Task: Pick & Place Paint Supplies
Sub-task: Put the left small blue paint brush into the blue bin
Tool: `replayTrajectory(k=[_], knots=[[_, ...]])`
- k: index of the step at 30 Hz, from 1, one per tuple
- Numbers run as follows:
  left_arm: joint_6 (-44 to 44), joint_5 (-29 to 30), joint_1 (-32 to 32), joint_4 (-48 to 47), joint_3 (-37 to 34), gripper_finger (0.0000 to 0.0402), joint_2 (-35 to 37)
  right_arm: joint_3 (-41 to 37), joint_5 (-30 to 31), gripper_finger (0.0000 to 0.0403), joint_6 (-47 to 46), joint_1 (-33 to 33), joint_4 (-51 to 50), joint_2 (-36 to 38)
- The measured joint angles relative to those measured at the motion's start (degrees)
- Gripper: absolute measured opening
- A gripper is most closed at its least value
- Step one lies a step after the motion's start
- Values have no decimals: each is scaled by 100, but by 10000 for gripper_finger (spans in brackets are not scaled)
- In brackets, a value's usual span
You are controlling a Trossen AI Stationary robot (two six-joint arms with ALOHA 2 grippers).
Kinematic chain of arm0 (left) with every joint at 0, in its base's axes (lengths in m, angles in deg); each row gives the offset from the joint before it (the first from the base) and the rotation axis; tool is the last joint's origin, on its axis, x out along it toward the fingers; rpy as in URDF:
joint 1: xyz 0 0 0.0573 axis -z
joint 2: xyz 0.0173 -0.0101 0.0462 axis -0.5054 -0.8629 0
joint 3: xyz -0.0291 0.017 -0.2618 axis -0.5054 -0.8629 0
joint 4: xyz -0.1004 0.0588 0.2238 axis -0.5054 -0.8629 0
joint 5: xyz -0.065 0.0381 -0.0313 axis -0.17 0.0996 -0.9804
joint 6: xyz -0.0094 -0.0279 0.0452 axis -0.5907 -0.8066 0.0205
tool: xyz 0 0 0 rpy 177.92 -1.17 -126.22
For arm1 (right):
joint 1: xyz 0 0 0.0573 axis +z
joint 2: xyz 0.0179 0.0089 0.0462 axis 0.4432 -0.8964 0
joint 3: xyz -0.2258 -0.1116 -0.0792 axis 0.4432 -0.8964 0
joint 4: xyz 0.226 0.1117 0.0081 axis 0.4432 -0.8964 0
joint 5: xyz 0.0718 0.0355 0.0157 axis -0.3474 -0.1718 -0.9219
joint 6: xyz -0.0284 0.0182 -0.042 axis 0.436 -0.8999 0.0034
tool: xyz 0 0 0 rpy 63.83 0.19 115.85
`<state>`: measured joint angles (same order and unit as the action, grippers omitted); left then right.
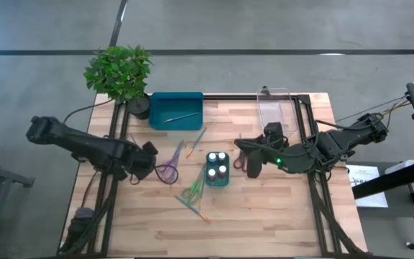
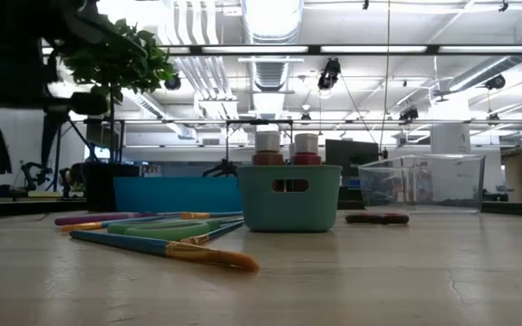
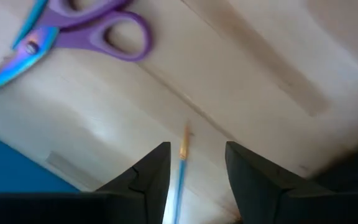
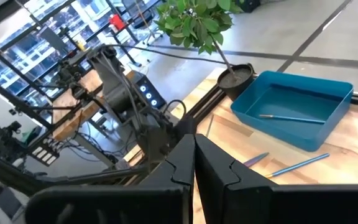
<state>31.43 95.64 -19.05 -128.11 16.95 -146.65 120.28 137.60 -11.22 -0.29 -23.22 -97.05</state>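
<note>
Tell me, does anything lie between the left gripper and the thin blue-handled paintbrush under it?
Nothing visible does. The left gripper's open fingers straddle the thin blue-handled paintbrush, with only bare wooden table around it. The purple-handled scissors lie off to one side, clear of the fingers. The right gripper waits across the table.

A small teal tray [image 2: 290,197] stands mid-table with two white-capped pots [image 2: 286,148] showing above its rim. Brushes [image 2: 161,246] lie in front to its left, red scissors [image 2: 376,218] flat to its right, a clear tray [image 2: 421,184] behind them, a plant [image 2: 116,62] far left
</note>
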Motion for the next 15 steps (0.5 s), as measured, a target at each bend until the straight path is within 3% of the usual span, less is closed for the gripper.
replayTrajectory(k=[5,15], knots=[[184,197,-33,749,-445,161,0,-2,102,9,-6,0,-2,0],[481,407,-241,1124,-1042,152,13,-4,116,9,-129,0,-5,2]])
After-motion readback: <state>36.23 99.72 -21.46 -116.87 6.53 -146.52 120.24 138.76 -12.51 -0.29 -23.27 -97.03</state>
